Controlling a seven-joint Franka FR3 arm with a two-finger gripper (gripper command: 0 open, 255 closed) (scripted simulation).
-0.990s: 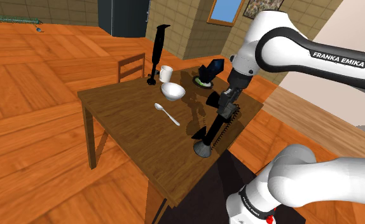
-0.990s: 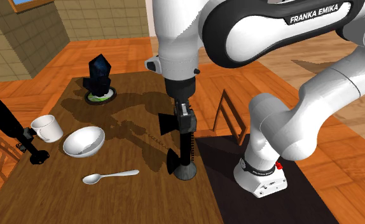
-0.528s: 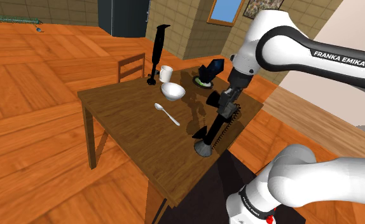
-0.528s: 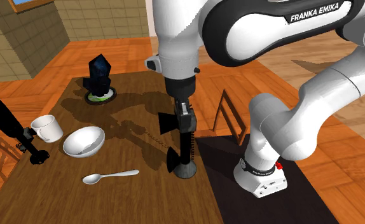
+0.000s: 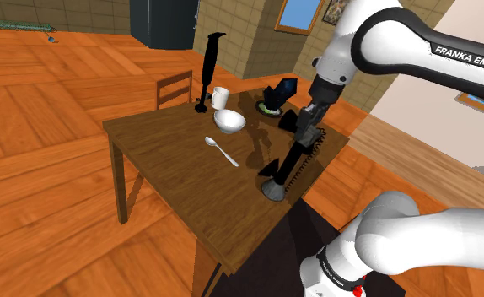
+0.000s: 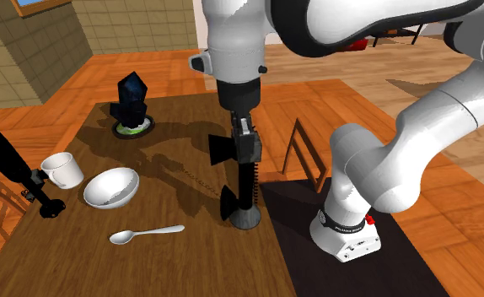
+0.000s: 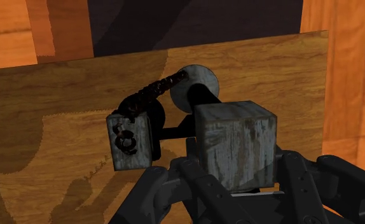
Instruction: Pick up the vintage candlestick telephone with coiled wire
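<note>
Tool [image 6: 243,145] clamped on the telephone [image 6: 248,192] near its top — lift straight up, slowly, holding the stem steady so the base clears the surface [image 6: 147,270] without swinging.

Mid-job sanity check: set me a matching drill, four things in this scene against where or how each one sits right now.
Things:
1. telephone
2. mug
3. bowl
4. spoon

States:
A. lying flat on the table
B. clasped at its top by the fingers
C. standing next to the black blender
D. open side up, between mug and spoon

Pairs: 1-B, 2-C, 3-D, 4-A
</note>
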